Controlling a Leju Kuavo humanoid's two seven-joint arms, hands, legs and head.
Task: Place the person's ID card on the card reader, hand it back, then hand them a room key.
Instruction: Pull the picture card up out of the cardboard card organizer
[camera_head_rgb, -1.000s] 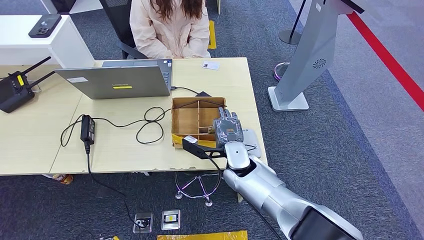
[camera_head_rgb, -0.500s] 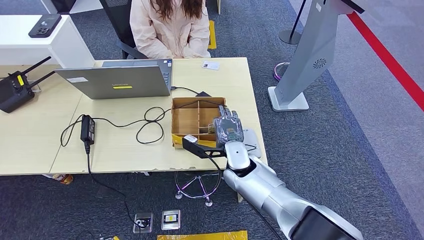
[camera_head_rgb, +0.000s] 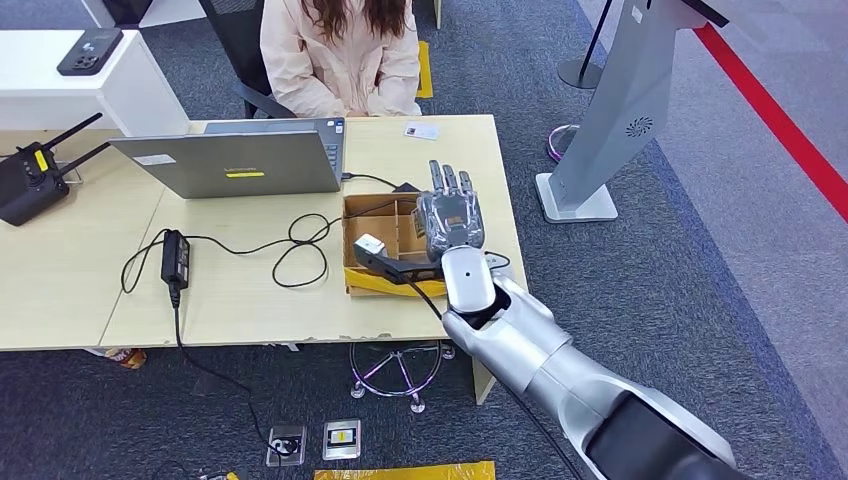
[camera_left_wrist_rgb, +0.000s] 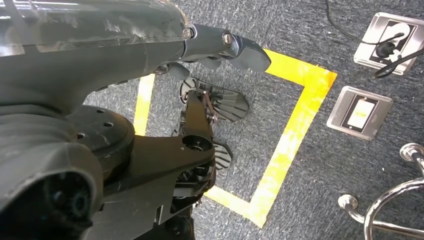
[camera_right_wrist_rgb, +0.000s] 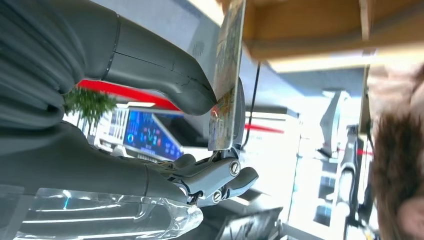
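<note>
Card (camera_right_wrist_rgb: 226, 75) pinched edge-on in right robot hand (camera_head_rgb: 451, 217), above the box (camera_head_rgb: 372, 238). Likely the handing step; next, reaching across toward person (camera_head_rgb: 340, 55).

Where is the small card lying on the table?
In the head view, the white card lies at the table's far edge, right of the laptop, near the seated person.
</note>
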